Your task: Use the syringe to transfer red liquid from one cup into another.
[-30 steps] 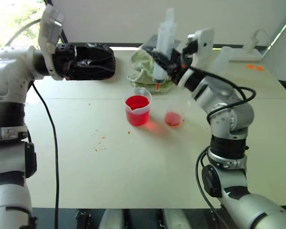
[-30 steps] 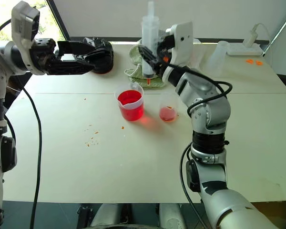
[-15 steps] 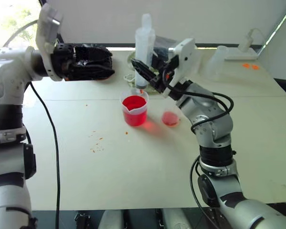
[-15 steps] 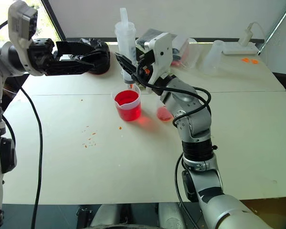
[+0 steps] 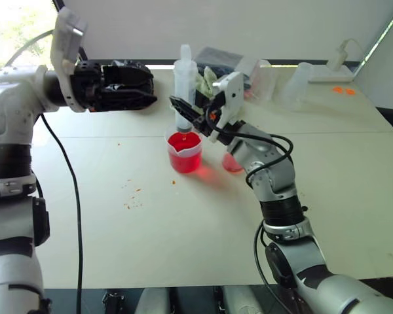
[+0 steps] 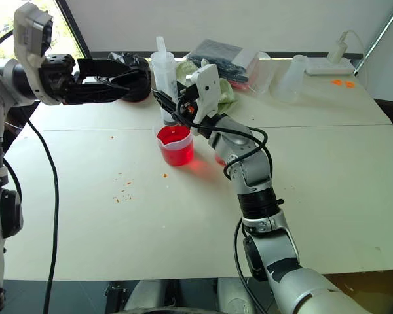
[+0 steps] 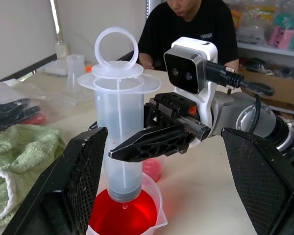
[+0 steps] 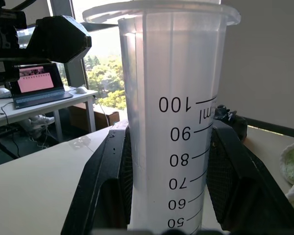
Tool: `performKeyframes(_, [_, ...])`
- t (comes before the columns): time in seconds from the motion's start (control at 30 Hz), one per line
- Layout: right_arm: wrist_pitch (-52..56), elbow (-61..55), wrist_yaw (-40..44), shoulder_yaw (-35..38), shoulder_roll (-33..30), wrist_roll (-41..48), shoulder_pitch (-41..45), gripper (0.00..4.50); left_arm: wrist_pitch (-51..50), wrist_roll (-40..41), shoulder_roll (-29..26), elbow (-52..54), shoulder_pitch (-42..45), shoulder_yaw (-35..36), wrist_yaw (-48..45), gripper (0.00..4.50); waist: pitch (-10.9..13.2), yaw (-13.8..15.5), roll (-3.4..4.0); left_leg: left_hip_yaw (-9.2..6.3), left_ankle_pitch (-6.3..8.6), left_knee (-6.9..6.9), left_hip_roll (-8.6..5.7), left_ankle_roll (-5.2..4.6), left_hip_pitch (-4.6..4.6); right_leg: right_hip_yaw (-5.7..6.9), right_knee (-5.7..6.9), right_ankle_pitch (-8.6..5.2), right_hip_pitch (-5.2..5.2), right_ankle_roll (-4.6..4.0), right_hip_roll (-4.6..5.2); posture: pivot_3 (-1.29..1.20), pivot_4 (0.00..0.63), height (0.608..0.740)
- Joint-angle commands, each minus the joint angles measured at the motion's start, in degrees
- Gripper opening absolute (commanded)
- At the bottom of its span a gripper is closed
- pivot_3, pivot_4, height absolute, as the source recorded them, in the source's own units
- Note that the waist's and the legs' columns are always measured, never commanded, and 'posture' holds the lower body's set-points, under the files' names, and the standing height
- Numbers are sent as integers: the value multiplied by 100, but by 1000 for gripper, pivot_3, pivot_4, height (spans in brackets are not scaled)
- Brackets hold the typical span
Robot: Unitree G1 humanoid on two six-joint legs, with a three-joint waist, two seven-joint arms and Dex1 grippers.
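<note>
The syringe (image 5: 184,91) stands upright, clear and empty-looking, its plunger ring close to the barrel's flange. My right gripper (image 5: 185,110) is shut on its barrel (image 8: 171,112). Its tip hangs inside the rim of the spouted beaker (image 5: 185,157), right at the red liquid (image 7: 122,218); whether it dips in I cannot tell. The smaller cup (image 5: 234,163), pink at the bottom, stands just right of the beaker, partly hidden behind my right forearm. My left gripper (image 5: 150,88) hovers open to the left of the syringe, level and pointing at it, its fingers (image 7: 73,186) apart.
A green towel (image 5: 206,78) and a bagged black packet (image 6: 226,55) lie behind the beaker. Clear upturned cups (image 5: 300,78) and a power strip (image 5: 334,69) sit at the back right. Orange crumbs (image 5: 132,193) dot the table. A person in black (image 7: 191,24) sits across.
My right gripper has carried the syringe left and down, from above the green towel to over the spouted beaker, lowering its tip to the liquid. The left gripper has stayed put.
</note>
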State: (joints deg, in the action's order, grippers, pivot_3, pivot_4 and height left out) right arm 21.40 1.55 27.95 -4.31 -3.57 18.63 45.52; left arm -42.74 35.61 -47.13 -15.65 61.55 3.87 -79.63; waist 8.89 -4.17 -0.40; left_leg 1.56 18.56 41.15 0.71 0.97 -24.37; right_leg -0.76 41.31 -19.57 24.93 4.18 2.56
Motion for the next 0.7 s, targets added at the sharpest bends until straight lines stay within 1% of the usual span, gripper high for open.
performKeyframes(0.03, [-304, 4, 75, -64, 49, -75, 5, 1422, 199, -17, -17, -6, 201, 186, 57, 3895, 0, 1, 0, 0, 0, 0, 0, 0, 0, 0, 0, 0, 0, 0, 0, 0, 150, 711])
performKeyframes(0.2, [-417, 72, 124, -136, 62, -120, -98, 1422, 713, -369, 109, -525, 289, 83, 226, 3895, 0, 3, 0, 0, 0, 1, 0, 0, 0, 0, 1, 0, 0, 0, 0, 0, 150, 711])
performKeyframes(0.37, [-434, -3, 164, -196, 75, -144, -178, 1422, 1224, -733, 254, -1251, 538, -100, -8, 3895, 0, 3, 0, 0, 0, 1, 0, 0, 0, 3, 0, 0, 0, 0, 0, 0, 150, 711])
performKeyframes(0.5, [-532, 80, 188, -224, 69, -202, -203, 1422, 1628, -1003, 576, -1941, 890, -152, 0, 3895, 0, 17, 0, 0, 0, 3, 0, 0, 0, 6, 0, 0, -1, 0, 1, 0, 150, 711])
performKeyframes(0.7, [-721, 243, 197, -244, 77, -319, -199, 1422, 1968, -1202, 865, -2263, 1127, -184, -60, 3895, 0, -4, 0, 0, 0, 1, -1, 0, 0, 7, 1, 0, 0, 0, 2, 0, 150, 711])
